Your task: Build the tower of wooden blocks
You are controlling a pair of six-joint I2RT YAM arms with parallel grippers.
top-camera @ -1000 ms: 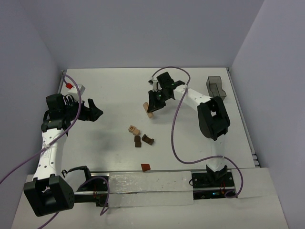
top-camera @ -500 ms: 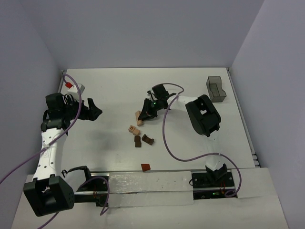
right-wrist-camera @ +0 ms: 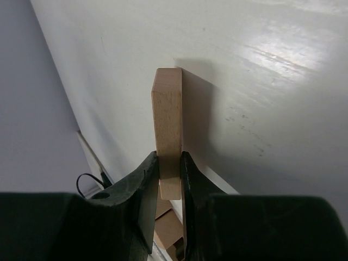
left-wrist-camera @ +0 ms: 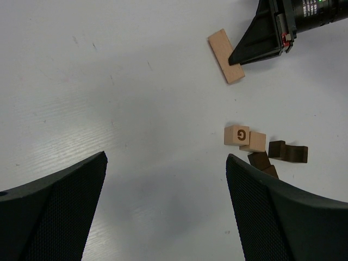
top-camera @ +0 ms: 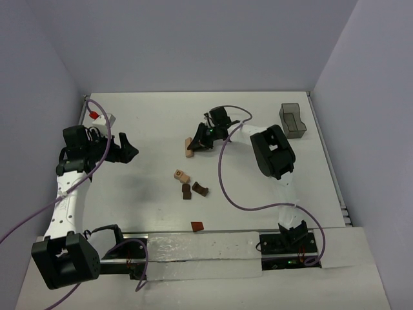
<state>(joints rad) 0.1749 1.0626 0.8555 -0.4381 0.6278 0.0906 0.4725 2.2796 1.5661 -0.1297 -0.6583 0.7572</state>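
Observation:
No stacked tower shows; the wood blocks lie loose on the white table. A light tan lettered cube point(top-camera: 180, 174), a dark brown block point(top-camera: 186, 191) and a dark brown arch piece point(top-camera: 201, 188) sit mid-table, and a reddish-brown block point(top-camera: 197, 226) lies near the front edge. My right gripper point(top-camera: 195, 142) is shut on a light tan plank point(top-camera: 188, 149), held edge-up between the fingers in the right wrist view point(right-wrist-camera: 168, 119). My left gripper point(top-camera: 129, 150) is open and empty, left of the blocks. The left wrist view shows the G cube point(left-wrist-camera: 237, 135), a second tan cube point(left-wrist-camera: 253, 141) and the plank point(left-wrist-camera: 226, 56).
A grey translucent bin point(top-camera: 293, 119) stands at the back right. A small red and white cable plug sits on the left arm's wrist. Purple cables loop over the table by both arms. Walls close in the left, back and right sides.

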